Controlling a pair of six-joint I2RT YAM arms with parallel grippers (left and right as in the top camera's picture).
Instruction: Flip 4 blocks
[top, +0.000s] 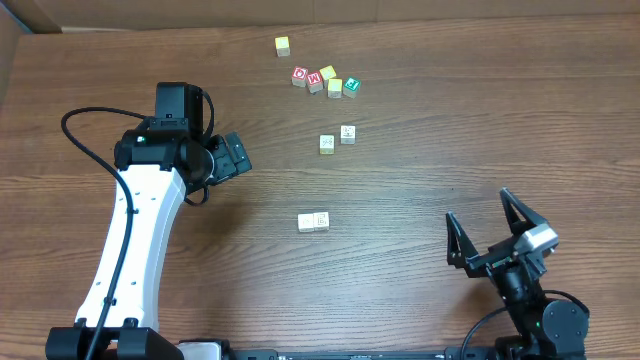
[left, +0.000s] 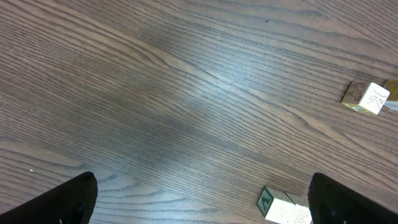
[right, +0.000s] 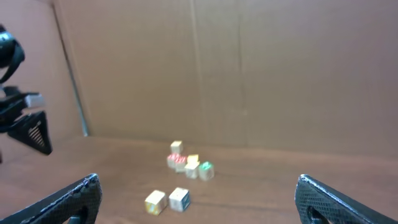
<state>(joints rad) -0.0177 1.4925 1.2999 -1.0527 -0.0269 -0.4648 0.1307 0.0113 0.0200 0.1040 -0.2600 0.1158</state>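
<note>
Four pale blocks lie in two pairs on the wooden table: one pair (top: 314, 221) near the middle, the other pair (top: 337, 139) farther back. My left gripper (top: 235, 155) hangs open, left of the far pair, holding nothing. In the left wrist view the left gripper (left: 202, 193) spans bare wood, with a pale block (left: 283, 208) that has a green side lying just inside its right finger and another block (left: 365, 98) at the far right. My right gripper (top: 485, 222) stands open and empty at the front right. In the right wrist view the right gripper (right: 198, 186) faces two blocks (right: 166, 200) ahead.
A cluster of red, green and yellow-faced cubes (top: 326, 80) sits at the back, with a lone yellow cube (top: 283, 45) behind it. A cardboard wall (right: 217, 62) bounds the table's far side. The left arm (top: 140, 230) stretches over the table's left part.
</note>
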